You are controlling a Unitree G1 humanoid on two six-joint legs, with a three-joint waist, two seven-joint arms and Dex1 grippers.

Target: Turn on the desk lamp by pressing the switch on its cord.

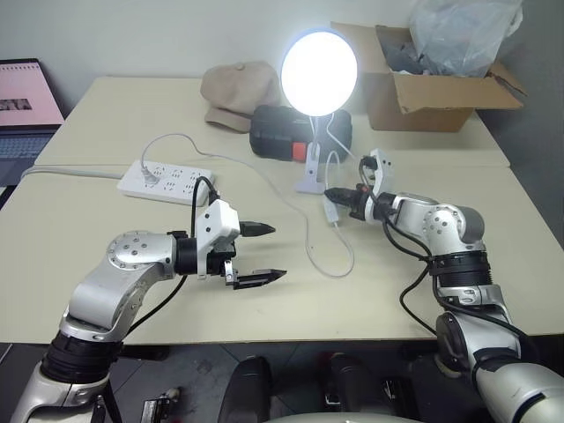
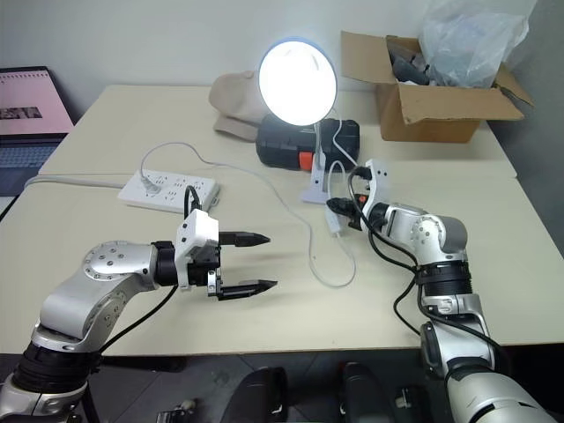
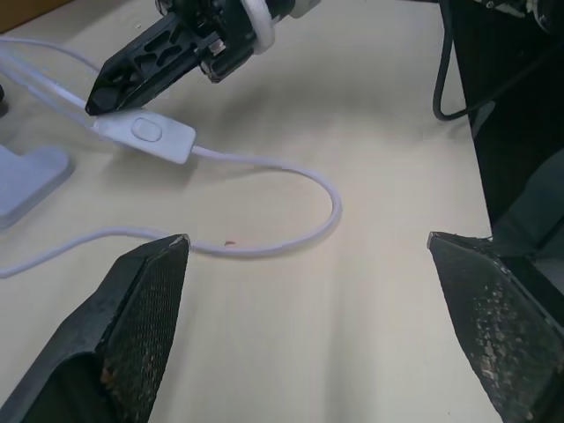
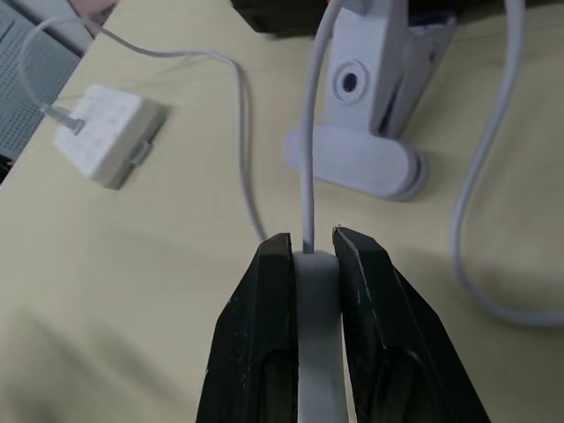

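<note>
The right gripper (image 4: 310, 251) pinches the small white oblong switch (image 3: 145, 134) just beside the lit lamp's white clip base (image 4: 370, 132); the left gripper (image 1: 264, 253), well apart, is spread.

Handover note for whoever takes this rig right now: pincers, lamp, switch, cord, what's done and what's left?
Left pincer: open, empty, hovering over the table, apart from the cord.
Right pincer: shut, tips on the switch, which lies on the table in front of the lamp's white clip base.
Desk lamp: glowing bright, so the press looks done.
Cord runs to the power strip.
Left: lift the right pincer off the switch, draw both arms back.
</note>
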